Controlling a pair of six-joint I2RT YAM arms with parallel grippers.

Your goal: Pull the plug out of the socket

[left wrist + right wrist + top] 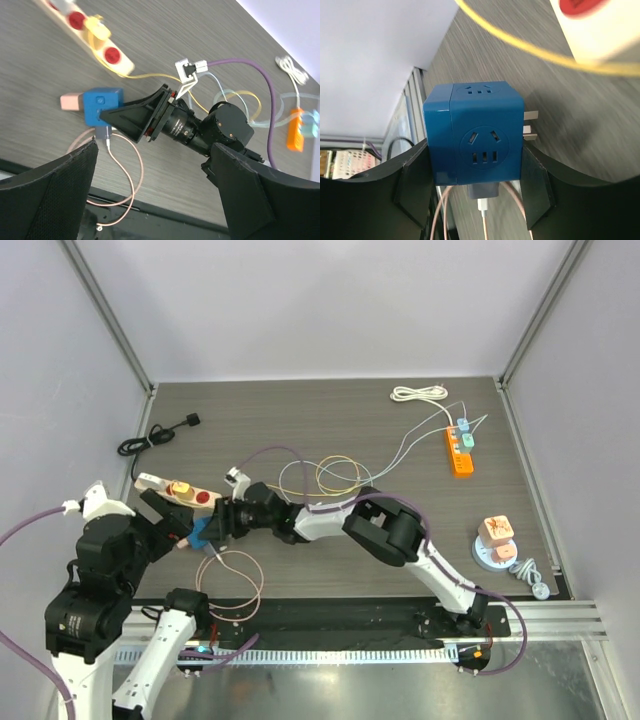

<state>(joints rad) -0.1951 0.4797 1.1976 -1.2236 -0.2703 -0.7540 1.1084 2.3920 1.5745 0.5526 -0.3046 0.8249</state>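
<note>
A blue cube socket [200, 532] lies at the near left of the table. A grey plug [482, 190] with a thin pink cable [236, 580] sits in its lower face. My right gripper [213, 527] is shut on the cube's two sides, as the right wrist view shows [475, 150]. In the left wrist view the cube [102, 105], the plug [103, 132] and the right gripper's fingers [131, 118] show together. My left gripper [174, 522] is open and empty, hovering just left of and above the cube, its jaws spread wide [152, 150].
A small pink block [71, 102] lies against the cube's left side. A white power strip [172, 489] with red sockets and a yellow plug lies behind. An orange strip [459, 451], a white cable coil [418, 393], a black cable [150, 440] and a pink adapter [497, 538] lie farther off.
</note>
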